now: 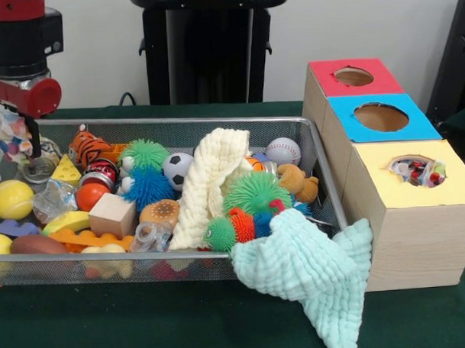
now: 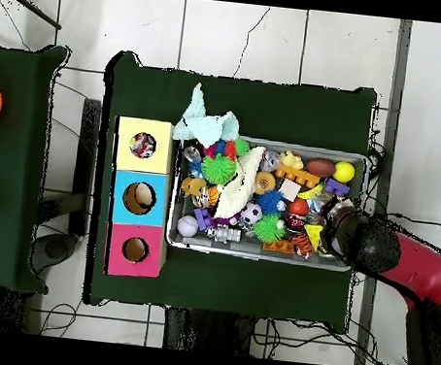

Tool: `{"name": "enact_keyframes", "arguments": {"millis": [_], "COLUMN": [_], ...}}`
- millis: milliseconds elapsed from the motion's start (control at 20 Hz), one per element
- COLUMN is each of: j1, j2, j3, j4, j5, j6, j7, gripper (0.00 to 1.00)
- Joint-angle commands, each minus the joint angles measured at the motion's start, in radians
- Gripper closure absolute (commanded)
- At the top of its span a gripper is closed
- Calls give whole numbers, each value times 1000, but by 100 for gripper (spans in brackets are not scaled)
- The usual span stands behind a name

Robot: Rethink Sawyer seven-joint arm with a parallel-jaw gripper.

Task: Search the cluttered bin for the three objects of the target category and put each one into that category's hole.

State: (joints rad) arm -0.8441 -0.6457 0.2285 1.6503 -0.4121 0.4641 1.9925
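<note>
A robot test lab is shown: a green-covered worktop (image 2: 243,100) is set on a pale tiled floor (image 2: 278,40) crossed by loose cables, a red robot arm (image 2: 420,275) is mounted beside it, and a plain white wall (image 1: 365,24) is seen behind.

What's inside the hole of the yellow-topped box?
Through the hole in the yellow-topped box, small mixed items show in red, dark and pale colours, seen in both views. Their exact kinds and number can't be told, since the lid hides the rest of the inside.
</note>
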Motion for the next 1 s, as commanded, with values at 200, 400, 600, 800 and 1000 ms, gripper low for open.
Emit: {"name": "enact_keyframes", "arguments": {"millis": [200, 400, 600, 800, 1000], "j1": [68, 120, 167, 220, 268], "j2": [21, 7, -13, -29, -38], "j3": [-30, -62, -85, -118, -150], "j4": [87, 108, 114, 91, 85], "j5": [54, 62, 86, 117, 161], "j6": [33, 23, 53, 103, 127], "j7": [120, 152, 161, 170, 193], "gripper": [100, 100, 100, 100, 100]}}
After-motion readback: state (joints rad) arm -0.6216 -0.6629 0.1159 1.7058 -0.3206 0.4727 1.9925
